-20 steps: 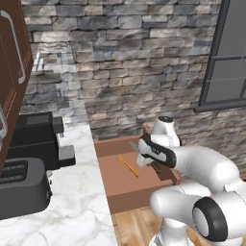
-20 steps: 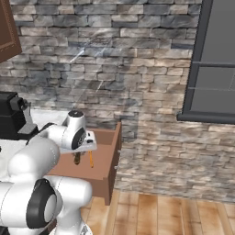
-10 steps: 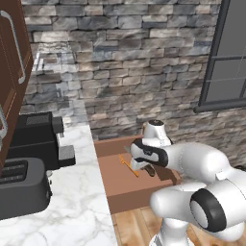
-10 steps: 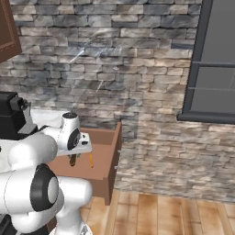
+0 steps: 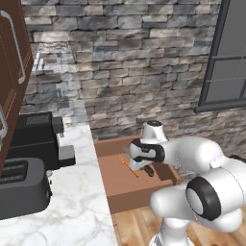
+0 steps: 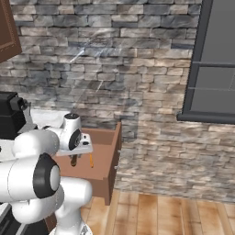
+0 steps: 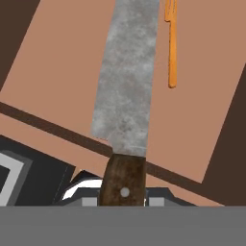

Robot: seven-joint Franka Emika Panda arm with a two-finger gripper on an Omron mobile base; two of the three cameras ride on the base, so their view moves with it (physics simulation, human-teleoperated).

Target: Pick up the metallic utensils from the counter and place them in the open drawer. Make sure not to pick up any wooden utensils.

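My gripper is shut on the dark brown handle of a small knife and holds it just above the open drawer. In the hand view the silver blade points out over the drawer's flat reddish-brown bottom. The slim orange-handled utensil lies on that bottom beside the blade, and shows as well in the left base view and in the right base view. From the right, the gripper hangs over the drawer. The wooden utensils are out of view.
A marble worktop left of the drawer carries a black toaster and a dark appliance. A stone wall rises behind, with a window at the right. Wooden floor lies below the drawer.
The gripper has carried the knife a little left and down, further in over the drawer's bottom. The orange-handled utensil has not moved.
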